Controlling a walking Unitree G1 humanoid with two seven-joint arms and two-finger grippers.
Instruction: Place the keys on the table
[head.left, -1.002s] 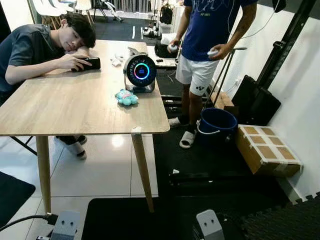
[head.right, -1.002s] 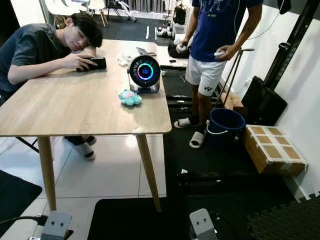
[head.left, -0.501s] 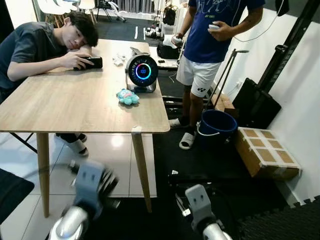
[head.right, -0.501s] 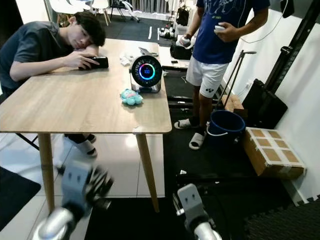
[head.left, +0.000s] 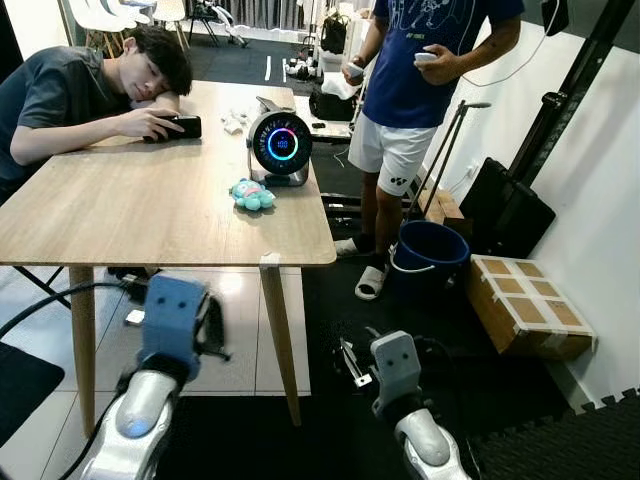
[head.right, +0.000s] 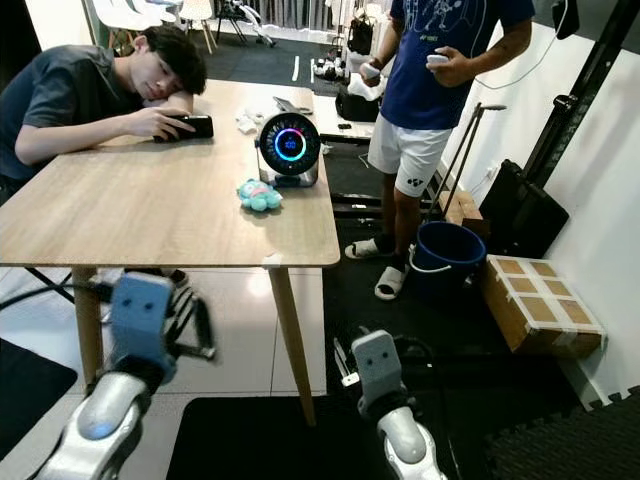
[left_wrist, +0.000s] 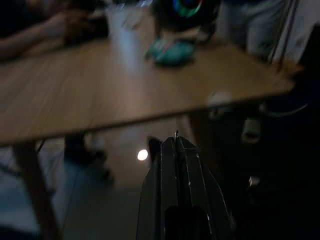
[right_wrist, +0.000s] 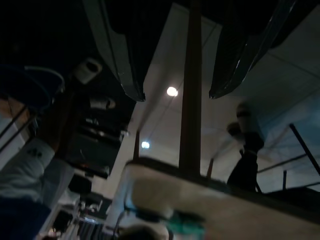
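Observation:
A light wooden table (head.left: 150, 215) stands ahead and to the left. No keys can be made out on it. My left gripper (head.left: 214, 334) is raised below its front edge, left of the front leg (head.left: 274, 340). In the left wrist view the left gripper (left_wrist: 176, 138) has its fingers pressed together, with a thin glint at the tips that I cannot identify, and it points at the table edge. My right gripper (head.left: 352, 362) is low, to the right of that leg. In the right wrist view the right gripper (right_wrist: 175, 94) stands open with nothing held.
On the table are a teal plush toy (head.left: 252, 194), a round glowing display (head.left: 280, 146) and a phone (head.left: 176, 127) held by a seated person (head.left: 70, 95) leaning on the top. Another person (head.left: 415, 90) stands at the far right corner. A blue bucket (head.left: 430, 255) and a cardboard box (head.left: 525, 305) sit on the floor.
Both arms have risen into view from the bottom edge. The left gripper has come up toward the table's front edge; the right has lifted beside the table leg.

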